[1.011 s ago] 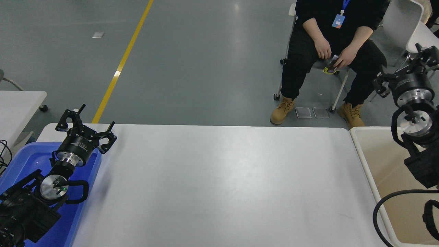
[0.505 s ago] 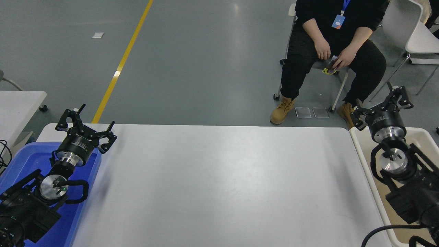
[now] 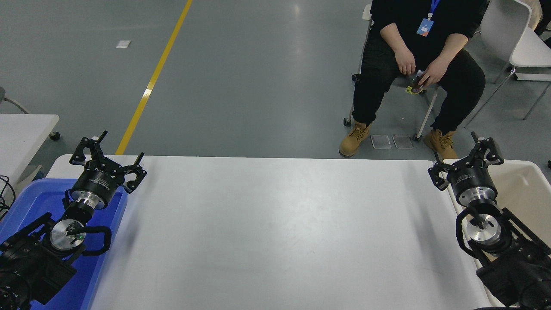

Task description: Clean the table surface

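The table surface (image 3: 275, 232) fills the lower middle, its long axis running 9 to 3 o'clock, bare white between the bins. At 9 o'clock the left gripper (image 3: 107, 157), fingers spread, hangs over a blue bin (image 3: 34, 196). At 3 o'clock the right gripper (image 3: 467, 161), fingers apart, overlaps a cream tub (image 3: 527, 181). The near edge is cut off.

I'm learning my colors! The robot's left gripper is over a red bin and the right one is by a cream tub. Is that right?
Almost. The bin under the left gripper is blue, not red; the head view shows it. The right gripper is indeed by the cream tub.
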Motion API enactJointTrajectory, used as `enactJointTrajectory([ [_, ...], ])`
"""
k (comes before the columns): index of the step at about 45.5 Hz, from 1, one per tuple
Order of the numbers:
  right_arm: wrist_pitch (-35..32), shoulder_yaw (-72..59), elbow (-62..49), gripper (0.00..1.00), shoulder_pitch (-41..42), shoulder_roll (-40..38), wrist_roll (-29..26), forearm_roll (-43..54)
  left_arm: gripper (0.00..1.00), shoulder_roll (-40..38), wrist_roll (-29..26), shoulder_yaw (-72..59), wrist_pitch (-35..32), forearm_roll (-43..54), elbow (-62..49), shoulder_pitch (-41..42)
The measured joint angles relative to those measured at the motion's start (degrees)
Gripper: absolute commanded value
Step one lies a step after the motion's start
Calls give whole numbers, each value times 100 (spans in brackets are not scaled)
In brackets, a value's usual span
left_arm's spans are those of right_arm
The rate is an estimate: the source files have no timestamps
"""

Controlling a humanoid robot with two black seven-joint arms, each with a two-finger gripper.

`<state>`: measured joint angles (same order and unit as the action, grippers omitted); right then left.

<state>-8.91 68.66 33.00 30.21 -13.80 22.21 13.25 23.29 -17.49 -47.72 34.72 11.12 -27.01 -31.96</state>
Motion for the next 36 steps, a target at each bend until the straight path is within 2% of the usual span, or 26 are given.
enactJointTrajectory([
  [20, -412, -200, -106, 98, 245, -32, 465, 296, 100, 0, 0, 0, 0, -3, 0, 0],
  [36, -434, -1094, -999, 98, 823, 15, 802, 588, 100, 0, 0, 0, 0, -4, 1, 0],
])
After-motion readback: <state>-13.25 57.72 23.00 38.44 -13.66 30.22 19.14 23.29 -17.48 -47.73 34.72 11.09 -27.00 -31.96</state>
